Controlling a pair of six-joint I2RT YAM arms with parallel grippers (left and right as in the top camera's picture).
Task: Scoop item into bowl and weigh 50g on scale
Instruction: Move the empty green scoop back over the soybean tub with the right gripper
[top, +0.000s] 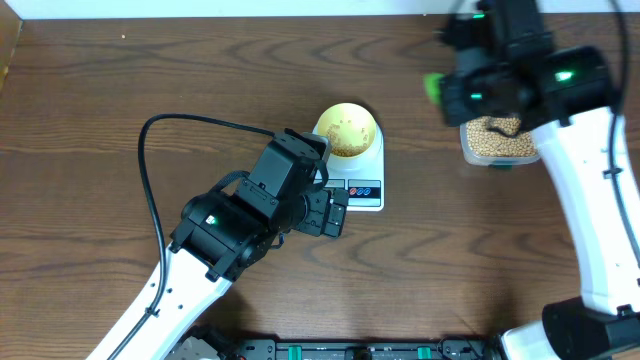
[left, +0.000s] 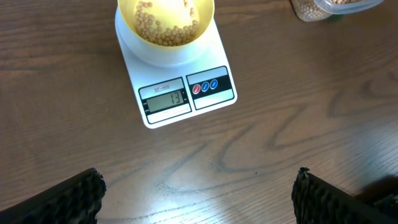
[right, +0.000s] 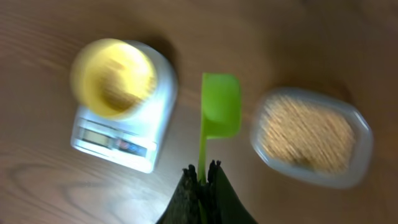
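- On the scale (top: 362, 190), overhead: one pale yellow bowl (top: 347, 130) sits on the platform with a shallow layer of beans (top: 348, 142) in it. One clear tub (top: 498, 143) holding the main bean heap stands well right of the scale, under the right arm. The left gripper (top: 335, 212) is just beside the scale's display end.
- Left wrist: the display (left: 166, 99) reads 13, so I judge it well short of target. Left fingers (left: 74, 196) are wide apart with nothing between them, hovering in front of the scale.
- Right wrist (blurred): the right gripper (right: 202, 180) has its fingers together, clamped on the handle end of one green scoop (right: 221, 106). The scoop hangs between scale and tub, and its cup looks empty.
- Handling: beans should be light, hard and round, so they roll and bounce. Don't pinch them; take them with the scoop and pour slowly.
- Count: one scale, one bowl, one tub, one scoop; beans too many to count.
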